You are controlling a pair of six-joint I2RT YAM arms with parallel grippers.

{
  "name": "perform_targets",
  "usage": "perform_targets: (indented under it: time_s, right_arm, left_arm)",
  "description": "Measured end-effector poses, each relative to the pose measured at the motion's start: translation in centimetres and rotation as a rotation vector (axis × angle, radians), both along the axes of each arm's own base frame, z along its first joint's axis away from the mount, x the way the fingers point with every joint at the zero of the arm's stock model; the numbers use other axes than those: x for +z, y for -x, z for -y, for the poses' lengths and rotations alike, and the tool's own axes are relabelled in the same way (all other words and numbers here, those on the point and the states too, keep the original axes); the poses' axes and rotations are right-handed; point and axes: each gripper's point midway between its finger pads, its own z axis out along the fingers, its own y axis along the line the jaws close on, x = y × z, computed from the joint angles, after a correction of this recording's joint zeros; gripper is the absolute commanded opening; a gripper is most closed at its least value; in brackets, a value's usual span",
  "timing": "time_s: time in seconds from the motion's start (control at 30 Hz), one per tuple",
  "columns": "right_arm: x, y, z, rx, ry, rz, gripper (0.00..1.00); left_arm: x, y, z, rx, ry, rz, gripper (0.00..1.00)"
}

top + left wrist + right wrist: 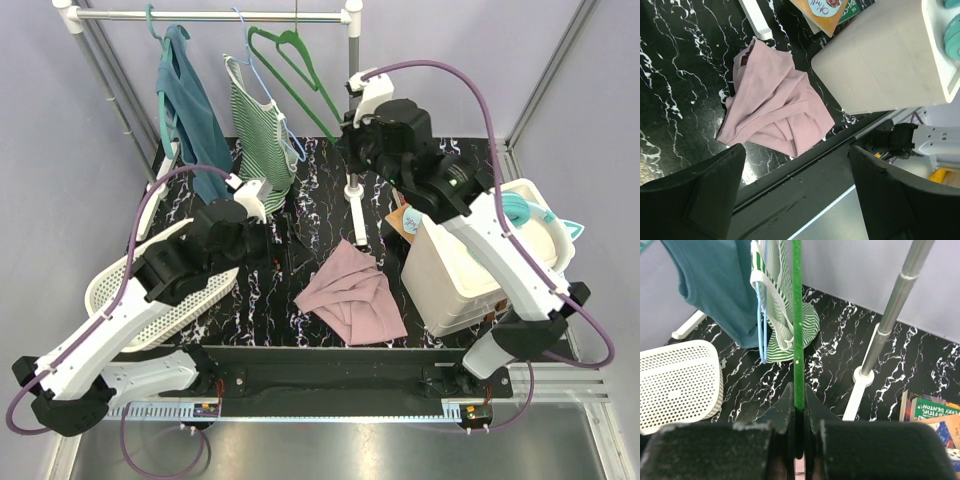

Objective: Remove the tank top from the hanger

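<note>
Top external view: the pink top (352, 292) lies crumpled on the dark marbled surface (320, 180), off any hanger. It is between the white basket (110, 285) on the left and the white bin (455, 270) on the right. Bare surface lies behind it up to the foot of the rack post (353, 190). In the left wrist view its lower corner comes near the surface's front edge, and the bin's wall stands just beside its right side.

On the rail (210, 15) hang a teal top (190, 110) and a striped top (262, 135), each on its own hanger, close together. The green hanger (300, 65) to their right carries nothing.

The left tool (797, 200) is spread wide with nothing between its fingers, held above the surface near the pink top and apart from it. The right tool (798, 407) is closed tight on the green hanger's straight bar (798, 315), which runs up out of the picture.

From above, the right tool (350, 135) is mostly covered by its own wrist. The left tool (258, 212) is dark against the dark surface and hard to make out. Whether the green hanger's hook rests on the rail cannot be told. Books (405, 220) are partly hidden behind the bin.
</note>
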Motion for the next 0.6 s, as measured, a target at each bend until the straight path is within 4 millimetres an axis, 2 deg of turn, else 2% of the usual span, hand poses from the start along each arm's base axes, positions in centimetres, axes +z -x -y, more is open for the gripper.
perform_targets:
  time_s: [0.17,0.3,0.6]
  right_arm:
    - [-1.8,-1.9,-1.0,-0.028,0.007,-0.053,0.0]
    - [-2.9,-3.1,-1.0,-0.066,-0.01,-0.102,0.0]
    - [-4.8,-2.8,-0.3,-0.133,-0.052,-0.205,0.0]
  left_arm:
    - [-0.3,0.7,-0.8,-0.042,-0.049,0.017,0.89]
    - [-0.6,1.4,-1.5,-0.058,-0.076,0.016,0.89]
    - [0.0,3.0,-3.1,-0.047,-0.049,0.017,0.89]
